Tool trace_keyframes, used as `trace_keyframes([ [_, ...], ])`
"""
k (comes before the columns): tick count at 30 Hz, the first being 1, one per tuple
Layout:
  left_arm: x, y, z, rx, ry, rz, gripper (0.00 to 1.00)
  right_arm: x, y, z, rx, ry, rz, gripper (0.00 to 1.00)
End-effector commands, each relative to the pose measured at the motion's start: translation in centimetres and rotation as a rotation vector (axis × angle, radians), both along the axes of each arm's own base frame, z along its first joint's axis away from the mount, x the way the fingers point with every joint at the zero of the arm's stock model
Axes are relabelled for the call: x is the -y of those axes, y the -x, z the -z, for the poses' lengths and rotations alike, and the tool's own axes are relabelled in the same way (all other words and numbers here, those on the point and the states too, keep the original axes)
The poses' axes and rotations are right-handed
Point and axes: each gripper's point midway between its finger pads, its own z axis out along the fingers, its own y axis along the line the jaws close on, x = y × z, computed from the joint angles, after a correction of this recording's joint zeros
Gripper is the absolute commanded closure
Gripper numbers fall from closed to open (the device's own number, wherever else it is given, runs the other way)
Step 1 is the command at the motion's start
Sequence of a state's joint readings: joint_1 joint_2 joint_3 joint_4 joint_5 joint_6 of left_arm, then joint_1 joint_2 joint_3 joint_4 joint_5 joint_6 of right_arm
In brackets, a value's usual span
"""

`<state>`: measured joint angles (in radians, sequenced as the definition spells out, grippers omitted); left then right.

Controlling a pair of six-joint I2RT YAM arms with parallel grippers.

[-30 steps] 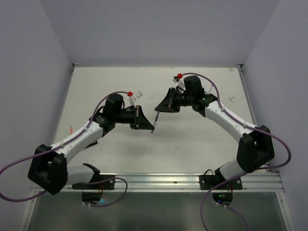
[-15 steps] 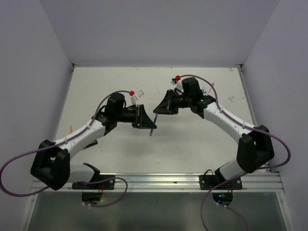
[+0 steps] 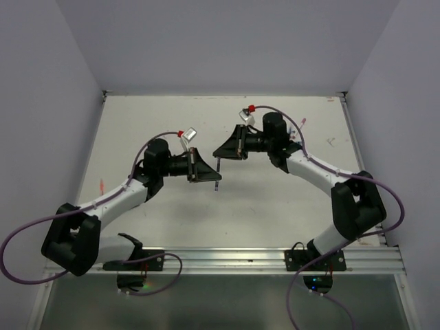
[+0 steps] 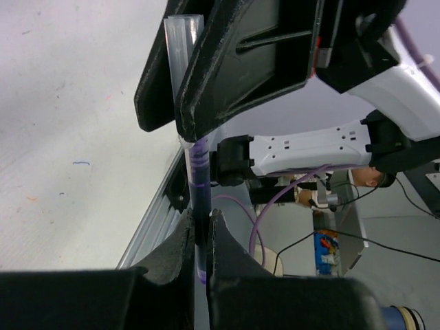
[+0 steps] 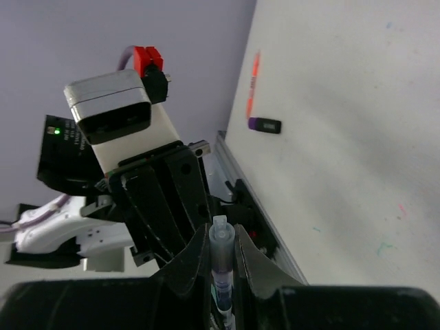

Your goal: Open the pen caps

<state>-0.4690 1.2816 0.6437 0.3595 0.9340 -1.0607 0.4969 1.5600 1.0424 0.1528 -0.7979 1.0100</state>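
Left fingers (image 4: 165,261) pinch the purple pen (image 4: 200,172) low down (right fingers (image 5: 185,268) clamp its clear cap (image 4: 180,62)) above the table (image 3: 275,199).

Pen (image 4: 199,172) end visible, sticking out past left pincer (image 4: 201,225).

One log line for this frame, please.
left gripper: shut on pen | right gripper: shut on cap | pen: spans both, above table | cap off: cannot tell

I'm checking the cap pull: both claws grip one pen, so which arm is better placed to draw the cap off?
Right, probably. The right claw is shut on the clear cap, while the left claw pins the purple pen lower down and can serve as the anchor.
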Motion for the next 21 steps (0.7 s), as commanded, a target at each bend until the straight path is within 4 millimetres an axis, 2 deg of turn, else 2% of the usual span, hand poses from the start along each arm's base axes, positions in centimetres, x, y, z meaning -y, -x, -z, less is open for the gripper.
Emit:
trace_keyframes([
  [1, 0.2, 3.9, -4.9, 0.148, 0.144, 0.182, 1.00, -0.5, -4.1, -5.3, 0.172, -0.232, 0.067, 1.00],
  [3, 0.0, 4.2, -5.2, 0.179, 0.144, 0.185, 1.00, -0.2, -4.4, -6.2, 0.169, -0.288, 0.048, 1.00],
  [6, -0.3, 4.3, -4.2, 0.197, 0.110, 0.174, 1.00, -0.1, -4.1, -6.8, 0.158, -0.304, 0.020, 1.00],
  [8, -0.8, 3.0, -3.0, 0.159, 0.034, 0.092, 1.00, 0.2, -4.0, -5.7, 0.113, -0.262, 0.026, 1.00],
  [9, -1.3, 1.9, -2.1, 0.222, -0.031, 0.051, 1.00, 0.5, -4.0, -6.1, 0.122, -0.234, 0.059, 1.00],
  [10, -2.3, 1.8, 0.1, 0.122, -0.146, 0.009, 1.00, 1.1, -4.0, -4.0, 0.104, -0.112, 0.091, 1.00],
  [11, -3.0, 0.3, 0.6, 0.172, -0.215, -0.068, 1.00, 1.5, -4.2, -3.4, 0.115, -0.042, 0.116, 1.00],
  [12, -3.4, 0.3, 1.4, 0.149, -0.256, -0.082, 1.00, 2.4, -4.8, -2.9, 0.177, 0.045, 0.159, 1.00],
  [14, -4.1, -0.6, 2.5, 0.132, -0.321, -0.150, 1.00, 3.8, -4.4, -0.6, 0.084, 0.200, 0.197, 1.00],
  [15, -4.7, -0.6, 3.6, 0.097, -0.366, -0.175, 1.00, 6.3, -4.1, 3.0, 0.014, 0.404, 0.249, 1.00],
  [16, -5.7, -1.7, 4.9, 0.080, -0.443, -0.248, 1.00, 6.8, -4.8, 3.1, 0.012, 0.476, 0.250, 1.00],
  [18, -6.7, -2.2, 6.3, 0.051, -0.536, -0.285, 1.00, 8.4, -3.8, 5.8, -0.070, 0.643, 0.197, 1.00],
  [19, -7.5, -2.1, 7.4, 0.014, -0.600, -0.299, 1.00, 10.1, -2.5, 7.2, -0.114, 0.763, 0.160, 1.00],
  [20, -8.8, -2.8, 9.2, -0.017, -0.697, -0.350, 1.00, 10.5, -1.9, 8.5, -0.146, 0.805, 0.127, 1.00],
  [21, -9.3, -2.9, 10.1, -0.034, -0.739, -0.359, 1.00, 10.9, -1.4, 9.0, -0.150, 0.832, 0.113, 1.00],
])
